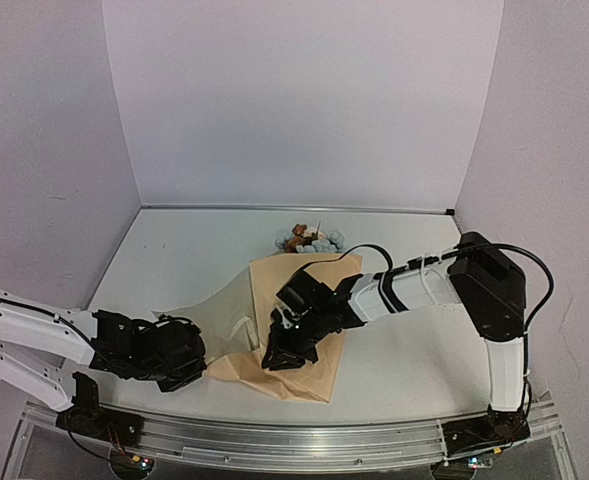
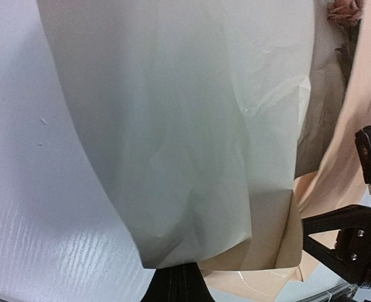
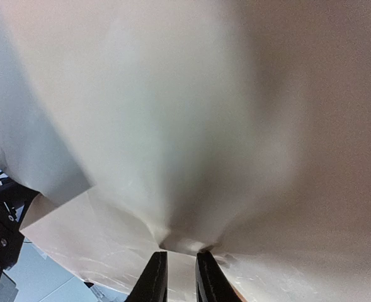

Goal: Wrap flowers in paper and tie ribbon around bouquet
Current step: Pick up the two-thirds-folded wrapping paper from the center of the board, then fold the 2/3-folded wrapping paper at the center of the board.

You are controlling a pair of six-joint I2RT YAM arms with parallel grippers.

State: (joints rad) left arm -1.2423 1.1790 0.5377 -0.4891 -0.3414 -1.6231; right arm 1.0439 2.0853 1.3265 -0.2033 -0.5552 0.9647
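Note:
The tan paper (image 1: 309,285) lies in the middle of the table, its left flap lifted and showing a pale underside (image 2: 172,126). At its far end the flowers (image 1: 309,240) poke out as blue and brown blooms, one bloom (image 2: 346,9) showing in the left wrist view; the stems are hidden under the paper. My left gripper (image 1: 199,362) (image 2: 179,280) is shut on the near edge of the lifted flap. My right gripper (image 1: 277,357) (image 3: 182,267) pinches a puckered fold of paper (image 3: 191,242) between its narrow-set fingers. A thin white strand (image 1: 241,327) on the paper may be the ribbon.
White walls close in the back and both sides. A metal rail (image 1: 304,440) runs along the near edge. The right arm (image 1: 424,285) reaches over the paper's right side, and its gripper (image 2: 352,242) shows close to the flap in the left wrist view.

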